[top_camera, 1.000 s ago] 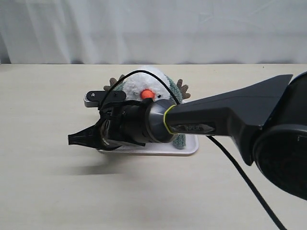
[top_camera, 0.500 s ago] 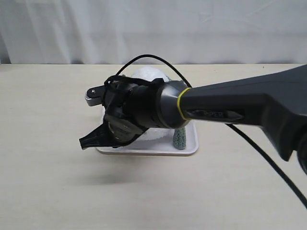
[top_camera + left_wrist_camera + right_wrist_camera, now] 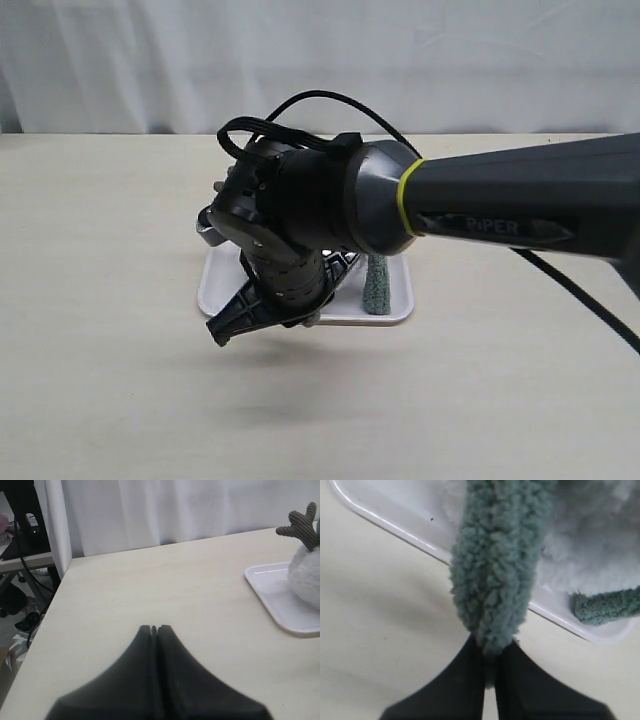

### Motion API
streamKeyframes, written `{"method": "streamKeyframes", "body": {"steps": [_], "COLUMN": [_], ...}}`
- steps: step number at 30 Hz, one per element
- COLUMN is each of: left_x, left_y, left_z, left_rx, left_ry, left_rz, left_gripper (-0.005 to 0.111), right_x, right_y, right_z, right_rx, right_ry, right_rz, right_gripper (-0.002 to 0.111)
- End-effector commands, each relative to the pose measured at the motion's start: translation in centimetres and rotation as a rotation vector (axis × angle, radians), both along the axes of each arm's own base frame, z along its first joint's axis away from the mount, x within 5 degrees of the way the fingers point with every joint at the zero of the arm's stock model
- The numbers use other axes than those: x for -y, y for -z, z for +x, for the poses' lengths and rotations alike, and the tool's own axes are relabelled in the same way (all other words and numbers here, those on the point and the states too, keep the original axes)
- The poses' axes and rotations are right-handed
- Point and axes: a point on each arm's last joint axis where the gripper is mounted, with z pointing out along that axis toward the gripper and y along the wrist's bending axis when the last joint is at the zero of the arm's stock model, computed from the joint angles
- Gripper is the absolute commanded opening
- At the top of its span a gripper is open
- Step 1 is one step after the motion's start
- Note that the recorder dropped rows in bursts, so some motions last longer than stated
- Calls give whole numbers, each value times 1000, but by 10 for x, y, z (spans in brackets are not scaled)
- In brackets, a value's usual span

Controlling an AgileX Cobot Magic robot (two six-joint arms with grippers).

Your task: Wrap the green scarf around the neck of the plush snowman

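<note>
Green scarf (image 3: 496, 575) end pinched in right tool (image 3: 490, 647), left tool (image 3: 154, 628) together, arm (image 3: 520, 185) lettered PiPER

The long fuzzy knit scarf (image 3: 495, 575) is muted grey-green, the fluffy plush snowman (image 3: 590, 535) white with a ribbed grey-brown twig arm (image 3: 302, 525), the flat rectangular tray (image 3: 272, 595) white, the table (image 3: 100, 300) pale beige, the left hand (image 3: 154, 628) and right hand (image 3: 489, 655) black, and the right arm (image 3: 540, 190) dark grey with a yellow ring (image 3: 405, 205).

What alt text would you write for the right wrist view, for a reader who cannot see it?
A black claw pinches the end of a fuzzy green scarf, which runs over a white tray towards a fluffy white snowman. Its other end rests on the tray.
</note>
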Motion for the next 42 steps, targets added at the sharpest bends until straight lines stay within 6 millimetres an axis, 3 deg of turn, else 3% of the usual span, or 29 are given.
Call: {"method": "streamKeyframes", "body": {"steps": [1,7,26,35,42], "left_x": [0,0,0,0,0], "left_y": [0,0,0,0,0], "left_z": [0,0,0,0,0], "left_rx": [7,7,7,7,7], "left_ry": [3,3,3,3,3], "left_rz": [-9,-9,-9,-9,-9], "left_gripper": [0,0,0,0,0], "right_x": [4,10,17,21,36], "right_y": [8,23,22,23,17], "right_z": [-5,-8,-8,-13,-21], "right_rx": [-7,8,0,-67,-154], "right_ry": [-31,-80,-137,-137,-88], "right_rz": [-30,-49,-151,-184,-335], "right_gripper": [4,4,5,41,45]}}
